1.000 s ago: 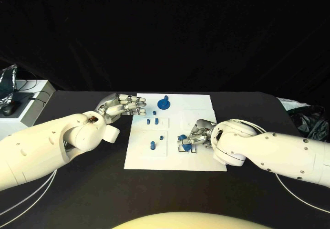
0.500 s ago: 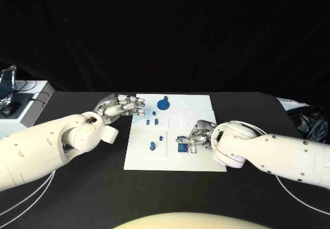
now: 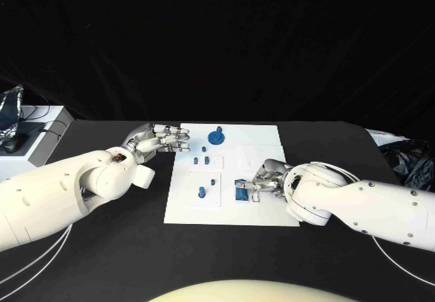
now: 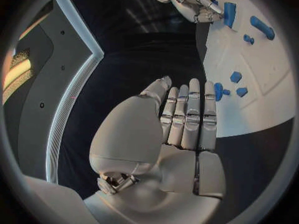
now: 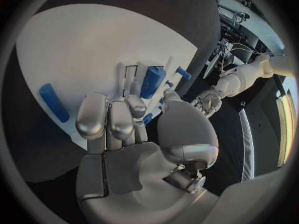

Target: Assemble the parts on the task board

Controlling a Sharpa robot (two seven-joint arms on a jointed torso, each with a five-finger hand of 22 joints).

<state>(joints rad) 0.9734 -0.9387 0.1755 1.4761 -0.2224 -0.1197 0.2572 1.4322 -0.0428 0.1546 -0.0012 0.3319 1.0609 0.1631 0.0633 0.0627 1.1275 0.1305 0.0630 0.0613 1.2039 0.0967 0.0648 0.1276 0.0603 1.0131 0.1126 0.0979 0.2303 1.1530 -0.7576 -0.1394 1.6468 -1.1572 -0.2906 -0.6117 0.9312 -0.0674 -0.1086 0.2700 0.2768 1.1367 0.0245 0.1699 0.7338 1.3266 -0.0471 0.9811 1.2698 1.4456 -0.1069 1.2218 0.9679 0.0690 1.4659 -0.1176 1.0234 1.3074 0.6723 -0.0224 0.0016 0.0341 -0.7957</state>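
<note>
A: Task board [image 3: 263,135], white, centre of black worktop [image 3: 118,251]. Blue parts on it: round knobbed piece [image 3: 215,136] near far edge, small pegs [image 3: 207,161] mid-board, blue block [image 3: 241,193] on near right part.

B: Right hand [image 3: 260,179]?

A: Over board's right side, fingers curled above the blue block. Whether it truly grips the block — cannot tell. Wrist view: a blue cylinder [image 5: 152,82] just past its fingertips.

B: Left hand [image 3: 161,139]?

A: At board's left edge, fingers straight and together, holding nothing, open.
</note>
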